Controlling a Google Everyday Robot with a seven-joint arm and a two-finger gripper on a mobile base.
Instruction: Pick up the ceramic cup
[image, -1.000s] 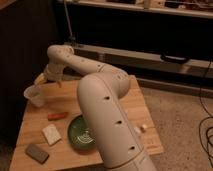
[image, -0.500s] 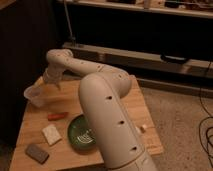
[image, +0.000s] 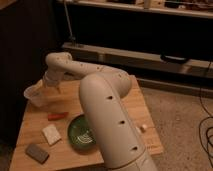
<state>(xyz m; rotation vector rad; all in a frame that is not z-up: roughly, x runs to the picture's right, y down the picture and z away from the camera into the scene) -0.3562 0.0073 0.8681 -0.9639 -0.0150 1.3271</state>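
The ceramic cup (image: 34, 95) is small, pale and slightly translucent. It stands near the far left edge of the wooden table (image: 135, 107). My gripper (image: 48, 86) is at the end of the white arm, which reaches across the table to the left. It hangs close to the cup's right rim and seems to touch it. The arm's large white link covers the middle of the table.
A dark green bowl (image: 81, 133) sits at the front middle, partly behind the arm. A small red-orange item (image: 57, 116), a white block (image: 51, 134) and a grey block (image: 37, 153) lie at the front left. A small white piece (image: 143, 128) lies at the right. A dark shelf unit stands behind.
The gripper has come down and slightly left toward the cup's rim. The cup has stayed in the same place.
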